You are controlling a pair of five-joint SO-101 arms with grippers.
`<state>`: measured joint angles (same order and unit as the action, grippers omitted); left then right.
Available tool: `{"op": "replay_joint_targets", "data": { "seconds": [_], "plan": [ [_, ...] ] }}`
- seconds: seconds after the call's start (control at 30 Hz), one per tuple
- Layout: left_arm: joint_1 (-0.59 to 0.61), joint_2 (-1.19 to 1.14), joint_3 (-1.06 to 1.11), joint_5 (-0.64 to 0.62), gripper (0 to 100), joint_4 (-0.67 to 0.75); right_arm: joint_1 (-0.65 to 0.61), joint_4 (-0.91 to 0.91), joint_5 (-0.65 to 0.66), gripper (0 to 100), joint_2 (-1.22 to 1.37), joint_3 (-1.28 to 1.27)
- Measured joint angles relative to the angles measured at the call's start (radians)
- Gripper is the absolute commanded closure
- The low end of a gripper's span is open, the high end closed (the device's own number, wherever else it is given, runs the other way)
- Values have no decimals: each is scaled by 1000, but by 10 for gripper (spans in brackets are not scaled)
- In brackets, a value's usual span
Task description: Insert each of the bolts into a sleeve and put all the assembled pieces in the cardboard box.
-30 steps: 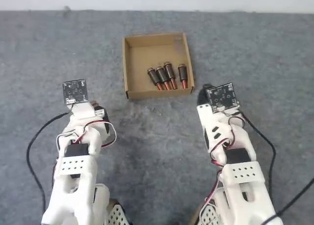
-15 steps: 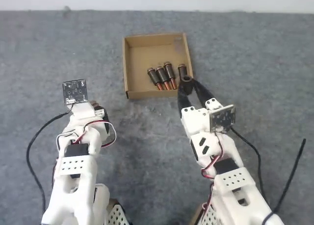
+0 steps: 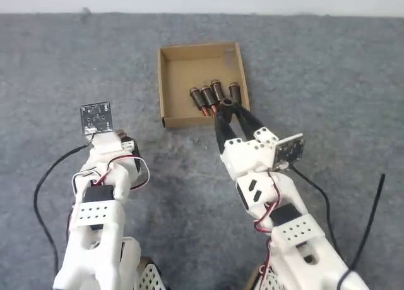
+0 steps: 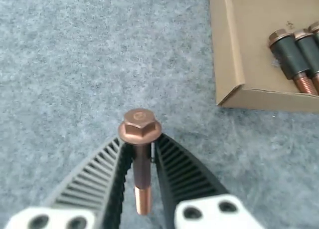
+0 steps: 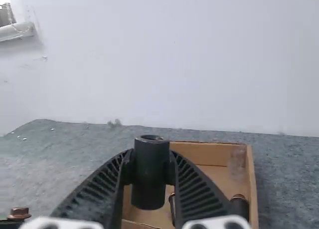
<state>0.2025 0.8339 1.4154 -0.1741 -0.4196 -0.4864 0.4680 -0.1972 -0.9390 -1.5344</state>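
While a copper bolt (image 4: pixel 141 164) is clenched between the fingers of the left gripper (image 4: pixel 141 139), its hex head left proud of the tips, a black sleeve (image 5: pixel 150 171) is grasped by the right gripper (image 5: pixel 150 156). In the high view the cardboard box (image 3: pixel 189 69) is seen at twelve o'clock on the grey carpet (image 3: pixel 328 69), and the right gripper is held over its edge at five o'clock. Four assembled pieces (image 3: pixel 203 98) are laid side by side in that corner of the box.
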Motion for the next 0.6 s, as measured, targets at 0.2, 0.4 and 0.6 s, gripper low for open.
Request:
{"op": "replay_joint_targets", "data": {
  "seconds": [0.2,0.4,0.6],
  "plan": [
    [0,0,0,0,988,0,3,207,0,991,245,61],
    [0,0,0,0,988,0,3,542,0,991,582,132],
    [0,0,0,0,988,0,2,786,89,991,870,181]
  ]
}}
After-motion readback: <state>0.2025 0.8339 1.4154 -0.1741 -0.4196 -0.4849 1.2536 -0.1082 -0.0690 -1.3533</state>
